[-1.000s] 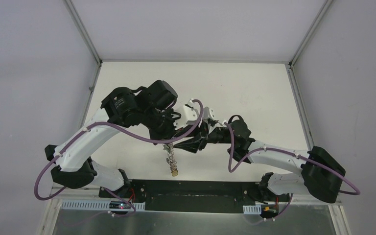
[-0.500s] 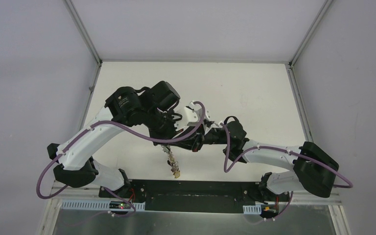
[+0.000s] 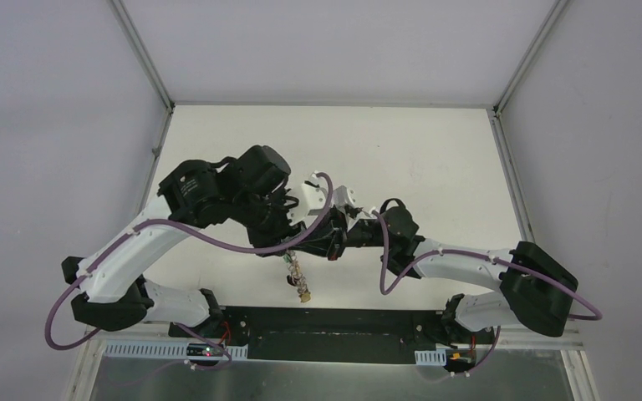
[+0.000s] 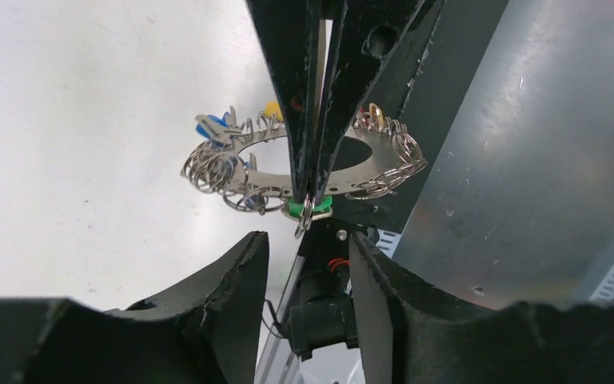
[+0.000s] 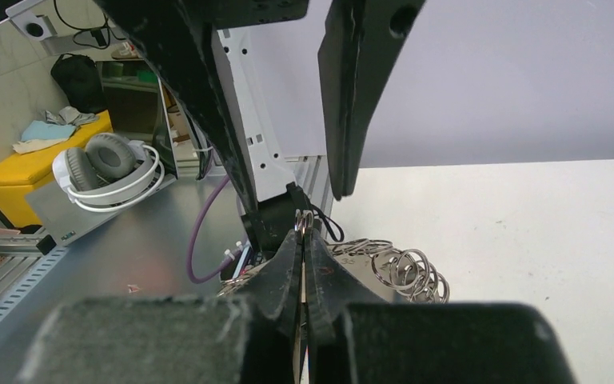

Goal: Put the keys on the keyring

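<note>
The keyring (image 4: pixel 384 164), a flat silvery ring strung with many small split rings, hangs in the air between both arms. It also shows in the right wrist view (image 5: pixel 404 270) and the top view (image 3: pixel 298 276). My right gripper (image 4: pixel 308 204) is shut on its near edge, where a green tag (image 4: pixel 313 210) and a small split ring stick out past the tips. A blue tag (image 4: pixel 210 126) sits on the ring's far left side. My left gripper (image 4: pixel 304 240) is open, its fingers (image 4: pixel 216 296) just below the ring and not touching it. The key blades are not distinct.
A yellow tag (image 4: pixel 272 107) hangs on the ring's far side. The white table (image 3: pixel 435 159) lies below. The black base plate (image 3: pixel 334 322) and metal shelf (image 4: pixel 528 160) run along the near edge. Both arms crowd together at the table's middle (image 3: pixel 326 230).
The right arm has pushed left toward the left gripper with the keyring in it. The left arm has swung its wrist a little left and down. The hanging keys shifted slightly.
</note>
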You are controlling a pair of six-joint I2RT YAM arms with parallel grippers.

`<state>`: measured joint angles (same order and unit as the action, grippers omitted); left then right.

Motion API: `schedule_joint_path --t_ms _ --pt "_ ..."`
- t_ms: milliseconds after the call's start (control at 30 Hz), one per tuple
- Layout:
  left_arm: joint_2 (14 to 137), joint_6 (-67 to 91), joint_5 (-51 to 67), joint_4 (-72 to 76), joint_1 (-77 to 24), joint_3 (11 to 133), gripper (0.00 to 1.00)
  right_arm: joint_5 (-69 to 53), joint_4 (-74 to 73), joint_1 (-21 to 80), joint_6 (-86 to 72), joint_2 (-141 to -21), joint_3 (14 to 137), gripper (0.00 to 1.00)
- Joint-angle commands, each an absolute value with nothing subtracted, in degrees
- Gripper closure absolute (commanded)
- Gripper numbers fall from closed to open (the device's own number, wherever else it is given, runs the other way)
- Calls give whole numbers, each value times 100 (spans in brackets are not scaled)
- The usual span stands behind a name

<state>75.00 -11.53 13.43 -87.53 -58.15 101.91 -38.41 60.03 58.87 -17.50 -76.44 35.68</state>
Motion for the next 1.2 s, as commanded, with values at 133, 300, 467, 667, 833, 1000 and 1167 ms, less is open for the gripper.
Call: schedule_joint_path --t_ms 133,300,467,667,833,1000,1167 --pt "6066 -642 1004 -6814 -5849 8849 55 -3701 6189 5911 -1538 -7242 3488 100" --pt "4696 -540 1316 -4956 -5851 7219 53 -3730 6111 5906 -1520 -7136 3462 100" --pt "3553 -395 1453 -3437 -5847 5803 52 -3792 6019 5905 -1483 -7030 3447 100" --pt "2902 -375 1431 -2904 -5849 5017 56 -3902 5997 5907 -1469 -6969 3440 100" --pt "2698 -376 1518 -2504 -5845 4601 65 -3996 5998 5906 -1490 -6979 3477 100" --pt "2708 -335 1629 -2211 -5850 4440 75 -4008 5988 5911 -1494 -6970 3481 100" --pt "2806 -323 1724 -2186 -5852 4426 97 -3988 5985 5911 -1485 -6970 3479 100"
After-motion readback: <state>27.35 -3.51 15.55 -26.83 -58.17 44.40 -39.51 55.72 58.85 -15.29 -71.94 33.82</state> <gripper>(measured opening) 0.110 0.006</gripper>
